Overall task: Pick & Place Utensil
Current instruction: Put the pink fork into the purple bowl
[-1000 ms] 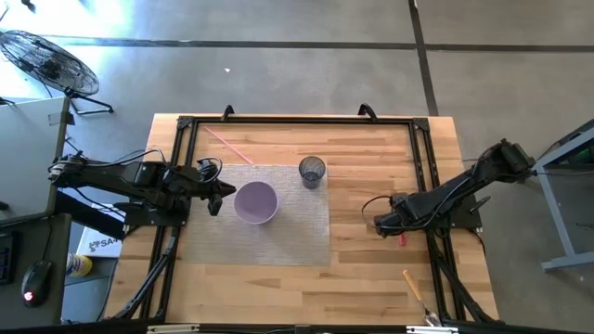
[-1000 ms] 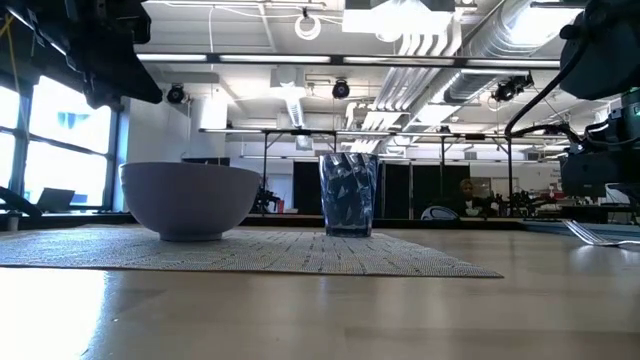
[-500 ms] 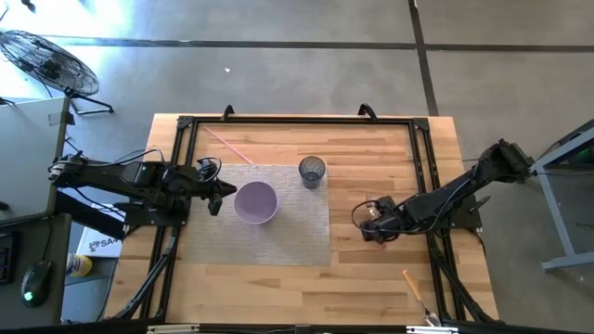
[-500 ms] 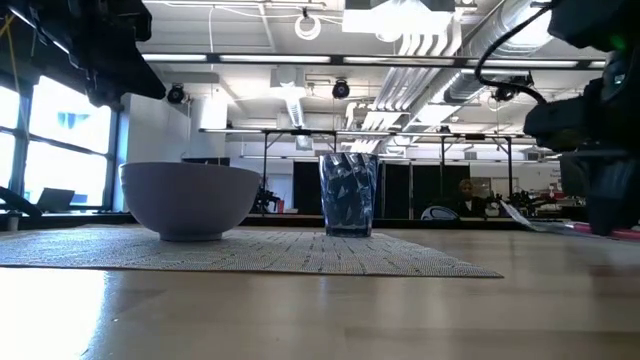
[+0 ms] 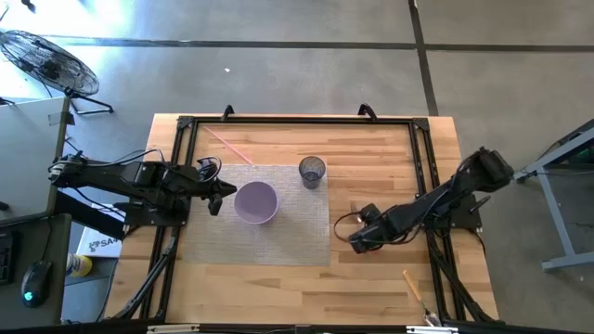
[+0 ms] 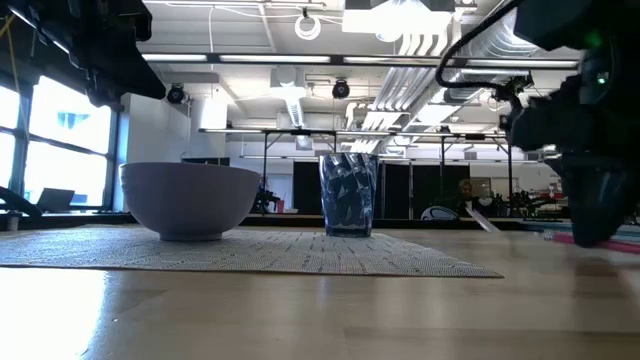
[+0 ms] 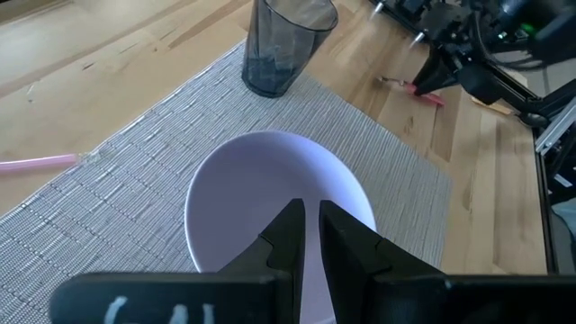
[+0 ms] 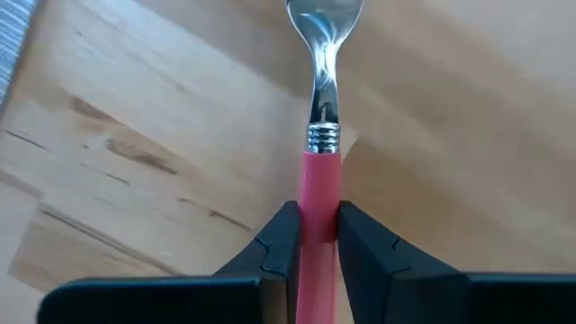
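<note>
A utensil with a pink handle [image 8: 321, 180] and a metal head [image 8: 324, 36] is in my right gripper [image 5: 355, 239], which is shut on it low over the bare wood, just right of the grey placemat [image 5: 278, 243]. On the mat stand a lilac bowl [image 5: 256, 202] and a dark see-through cup [image 5: 313, 172]. My left gripper [image 5: 215, 197] hovers at the bowl's left rim with its fingers shut [image 7: 309, 229], touching nothing. My right gripper pinches the pink handle [image 8: 320, 193] between its two fingers, a little behind the metal collar [image 8: 324, 137]. The fingers point almost straight down, across the utensil, from above. The metal head [image 6: 482, 220] points toward the mat and is raised off the wood; the handle's rear end is hidden.
A thin pink straw [image 5: 227, 144] lies on the wood beyond the mat's far left corner. Another utensil [image 5: 413, 286] lies near the table's near right corner. A black frame [image 5: 422, 158] runs round the work area. Bare wood shows between the mat and the right rail.
My right gripper has travelled toward the table's left and slightly nearer, from beside the right rail to just short of the mat's right edge. The utensil, which lay on the wood, has gone with it, its metal head now raised.
</note>
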Controlling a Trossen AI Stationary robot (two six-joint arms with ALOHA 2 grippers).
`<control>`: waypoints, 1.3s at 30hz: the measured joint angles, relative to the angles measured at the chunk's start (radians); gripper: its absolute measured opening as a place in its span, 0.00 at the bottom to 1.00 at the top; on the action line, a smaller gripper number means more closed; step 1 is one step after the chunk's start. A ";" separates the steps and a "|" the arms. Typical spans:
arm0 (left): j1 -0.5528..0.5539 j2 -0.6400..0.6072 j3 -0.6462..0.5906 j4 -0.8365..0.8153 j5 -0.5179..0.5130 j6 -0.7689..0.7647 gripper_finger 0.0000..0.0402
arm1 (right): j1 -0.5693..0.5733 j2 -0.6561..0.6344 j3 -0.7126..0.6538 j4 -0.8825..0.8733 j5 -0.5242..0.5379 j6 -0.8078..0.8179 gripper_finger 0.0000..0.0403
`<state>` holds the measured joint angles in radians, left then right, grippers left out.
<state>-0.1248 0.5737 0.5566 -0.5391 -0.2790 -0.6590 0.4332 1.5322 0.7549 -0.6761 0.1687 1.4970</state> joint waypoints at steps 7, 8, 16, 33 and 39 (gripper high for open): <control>0.000 0.000 0.000 -0.001 0.000 0.000 0.09 | -0.008 0.081 0.140 -0.136 0.078 -0.154 0.14; 0.000 0.000 0.000 -0.001 0.000 0.000 0.09 | -0.008 0.092 0.155 -0.134 0.082 -0.173 0.14; 0.000 0.000 0.000 -0.001 0.000 0.000 0.09 | -0.008 0.190 0.372 -0.235 0.048 -0.268 0.13; 0.000 0.000 0.000 -0.002 0.002 0.000 0.09 | -0.070 0.605 1.210 -0.523 0.089 -0.730 0.13; 0.000 0.000 0.000 -0.002 0.002 0.000 0.09 | -0.151 0.711 1.419 -0.499 0.139 -0.935 0.13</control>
<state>-0.1249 0.5738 0.5564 -0.5407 -0.2771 -0.6590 0.2821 2.2436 2.1742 -1.1754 0.3079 0.5620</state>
